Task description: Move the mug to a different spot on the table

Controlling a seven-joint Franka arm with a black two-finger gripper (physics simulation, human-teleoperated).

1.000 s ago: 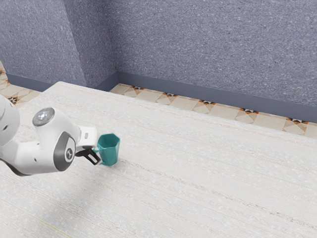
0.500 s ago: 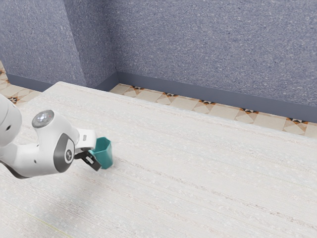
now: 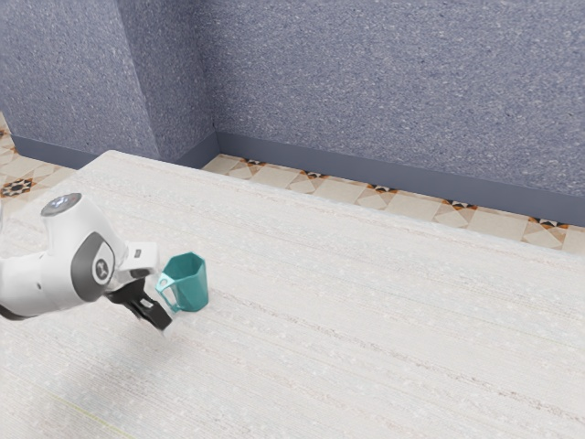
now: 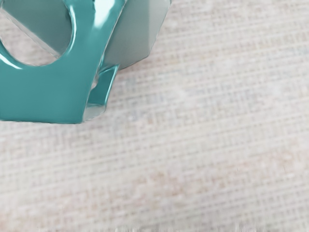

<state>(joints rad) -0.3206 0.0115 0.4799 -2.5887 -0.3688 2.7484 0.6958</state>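
- The white arm comes in low at the exterior view's left, its elbow bent and its wrist tipped down toward the tabletop.
- The black gripper hangs just above the table. It points toward about 4 o'clock in the exterior view, with its jaws parted and nothing between them.
- The teal mug stands upright on the table at roughly 2 o'clock from the gripper. It is just beside the gripper and clear of its grasp, with its handle turned back toward the hand.
- In the wrist view the mug sits close by the hand with its looped handle nearest, and bare table spreads beyond it.
- Count: one arm, one gripper, one mug, one table.
- From the mug toward 3 o'clock and 5 o'clock, the pale tabletop runs wide and bare to the exterior view's right.
- The table's far edge slants from 10 o'clock down toward 3 o'clock, well apart from the mug. Beyond it lie a strip of patterned floor and a grey wall.
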